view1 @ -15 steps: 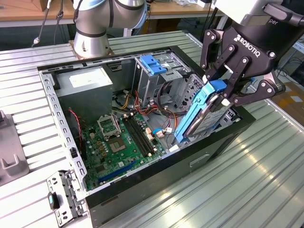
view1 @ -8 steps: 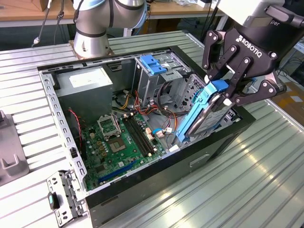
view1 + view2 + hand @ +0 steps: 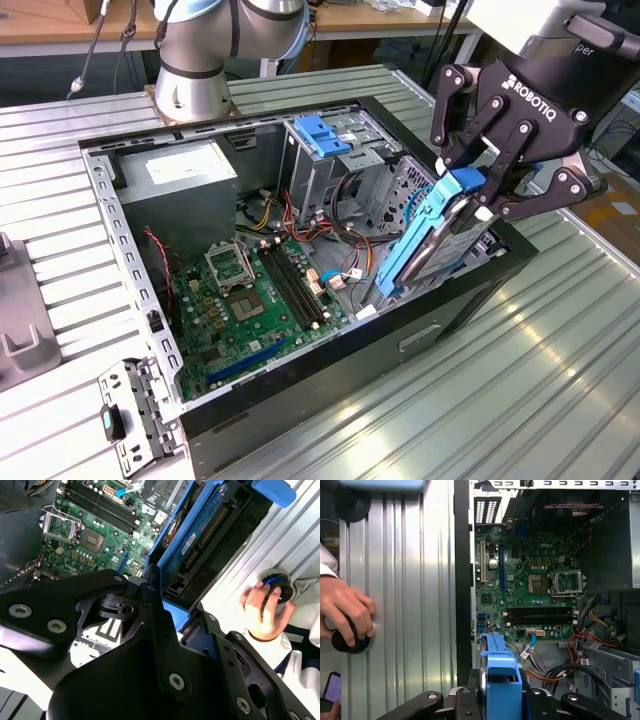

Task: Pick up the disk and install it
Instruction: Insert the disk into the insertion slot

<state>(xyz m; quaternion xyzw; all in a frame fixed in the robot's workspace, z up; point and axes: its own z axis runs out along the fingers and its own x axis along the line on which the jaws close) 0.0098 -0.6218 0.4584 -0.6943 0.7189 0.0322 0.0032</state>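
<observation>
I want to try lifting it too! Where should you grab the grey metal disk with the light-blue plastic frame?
Probably at one short end, coming from above. The grey metal disk in its light-blue plastic frame stands tilted over the open black computer case, and the black gripper pinches its flat faces at the upper end.

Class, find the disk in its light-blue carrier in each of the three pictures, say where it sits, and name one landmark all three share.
Exterior view: the disk is tilted on end over the open computer case's edge on the exterior view's right, clamped in the gripper.
Second wrist view: the disk runs away from the gripper, beside the case.
First wrist view: the disk is seen end-on between the gripper's fingers.
Shared landmark: the green motherboard.
</observation>
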